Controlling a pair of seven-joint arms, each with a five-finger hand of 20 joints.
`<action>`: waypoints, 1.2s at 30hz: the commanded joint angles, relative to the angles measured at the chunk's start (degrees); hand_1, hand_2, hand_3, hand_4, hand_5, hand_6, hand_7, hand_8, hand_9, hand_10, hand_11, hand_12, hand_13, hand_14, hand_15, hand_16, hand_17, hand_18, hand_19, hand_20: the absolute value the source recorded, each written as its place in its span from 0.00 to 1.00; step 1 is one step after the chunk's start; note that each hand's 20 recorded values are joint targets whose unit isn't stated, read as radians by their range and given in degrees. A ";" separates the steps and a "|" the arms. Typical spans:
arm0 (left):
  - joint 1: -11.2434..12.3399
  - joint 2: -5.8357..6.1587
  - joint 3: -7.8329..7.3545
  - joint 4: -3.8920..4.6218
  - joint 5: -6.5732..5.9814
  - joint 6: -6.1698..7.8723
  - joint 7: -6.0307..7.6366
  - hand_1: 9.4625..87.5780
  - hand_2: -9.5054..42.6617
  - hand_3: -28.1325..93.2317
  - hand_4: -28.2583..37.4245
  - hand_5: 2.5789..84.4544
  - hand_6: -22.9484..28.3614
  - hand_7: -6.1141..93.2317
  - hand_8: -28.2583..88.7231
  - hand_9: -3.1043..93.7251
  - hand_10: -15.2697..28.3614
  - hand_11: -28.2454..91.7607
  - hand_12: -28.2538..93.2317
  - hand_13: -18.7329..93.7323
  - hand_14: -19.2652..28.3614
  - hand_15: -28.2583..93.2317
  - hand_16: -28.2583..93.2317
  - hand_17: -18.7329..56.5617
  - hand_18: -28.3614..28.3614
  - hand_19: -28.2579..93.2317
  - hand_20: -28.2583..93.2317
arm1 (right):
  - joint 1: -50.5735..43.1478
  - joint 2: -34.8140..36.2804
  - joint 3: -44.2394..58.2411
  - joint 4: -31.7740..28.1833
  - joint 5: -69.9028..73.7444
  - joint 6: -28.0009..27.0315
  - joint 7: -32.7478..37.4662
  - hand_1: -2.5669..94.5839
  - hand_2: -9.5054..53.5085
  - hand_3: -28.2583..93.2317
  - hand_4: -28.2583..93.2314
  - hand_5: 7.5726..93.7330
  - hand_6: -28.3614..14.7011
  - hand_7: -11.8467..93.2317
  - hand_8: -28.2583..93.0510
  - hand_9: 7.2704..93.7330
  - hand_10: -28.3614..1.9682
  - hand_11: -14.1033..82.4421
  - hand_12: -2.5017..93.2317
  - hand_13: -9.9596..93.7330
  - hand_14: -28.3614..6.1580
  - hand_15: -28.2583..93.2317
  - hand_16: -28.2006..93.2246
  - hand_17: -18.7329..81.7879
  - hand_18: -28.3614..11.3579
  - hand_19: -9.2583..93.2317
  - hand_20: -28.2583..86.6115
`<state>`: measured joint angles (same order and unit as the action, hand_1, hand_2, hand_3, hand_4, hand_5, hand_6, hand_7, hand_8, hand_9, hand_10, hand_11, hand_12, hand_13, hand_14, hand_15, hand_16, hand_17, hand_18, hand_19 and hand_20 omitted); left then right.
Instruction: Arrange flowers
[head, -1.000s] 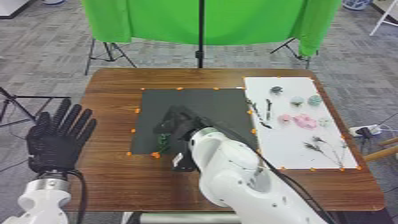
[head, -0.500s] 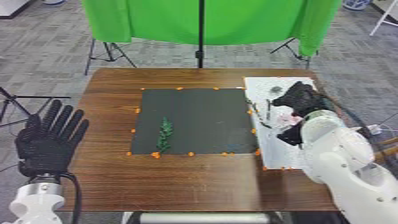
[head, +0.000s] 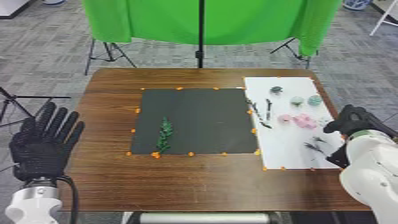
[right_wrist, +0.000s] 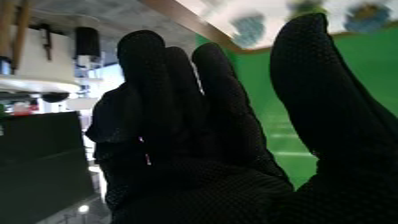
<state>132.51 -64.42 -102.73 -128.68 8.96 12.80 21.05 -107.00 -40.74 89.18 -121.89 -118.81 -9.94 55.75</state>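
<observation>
Your right hand (head: 357, 121), empty near pink flowers (head: 305, 121)

Head view: a green sprig (head: 165, 134) lies on the black mat (head: 204, 117), likely starting your arrangement; the white sheet (head: 278, 155) probably holds your stock. Right wrist view: fingers (right_wrist: 155, 90) straight, thumb (right_wrist: 306, 80) apart.

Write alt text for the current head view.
A green sprig lies on a black sheet on a brown table; pink flowers, blue-green flowers and dark twigs lie on a white sheet to its right. The robot's right hand is by the white sheet's right edge, its left hand open beside the table.
</observation>
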 joint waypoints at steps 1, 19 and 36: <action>1.23 -0.70 -0.10 -0.43 1.01 0.89 0.12 0.20 0.50 0.87 0.00 0.46 0.57 0.16 0.17 0.36 0.62 0.34 0.31 0.39 0.68 0.42 0.21 0.19 0.71 0.41 0.34 | -8.90 -1.85 4.50 -1.02 -2.11 0.05 2.58 0.53 0.00 0.78 0.00 0.62 0.41 0.20 0.15 0.55 0.22 0.30 0.18 0.62 0.28 0.78 0.39 0.49 0.02 0.99 0.60; 1.31 -1.10 0.10 -0.45 1.23 1.31 -1.36 0.21 0.52 0.87 0.00 0.47 0.57 0.16 0.17 0.36 0.62 0.34 0.31 0.39 0.67 0.42 0.21 0.19 0.71 0.41 0.34 | -6.09 -3.58 0.11 0.82 -2.91 1.15 3.97 0.63 0.00 0.74 0.00 0.77 0.51 0.31 0.26 0.71 0.34 0.40 0.28 0.68 0.35 0.81 0.43 0.51 0.06 0.98 0.60; 0.67 -0.99 0.46 0.21 0.97 0.97 -2.10 0.21 0.52 0.86 0.00 0.46 0.57 0.16 0.17 0.36 0.62 0.34 0.31 0.39 0.68 0.42 0.21 0.19 0.71 0.41 0.34 | -6.13 -2.88 -0.52 -0.40 -6.05 6.68 2.49 0.57 0.00 0.80 0.05 0.71 0.50 0.42 0.34 0.71 0.32 0.48 0.43 0.70 0.35 0.84 0.45 0.53 0.06 1.00 0.61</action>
<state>133.13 -65.21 -102.61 -128.99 9.81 13.54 19.77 -112.65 -44.19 89.05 -124.02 -120.45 -1.95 59.11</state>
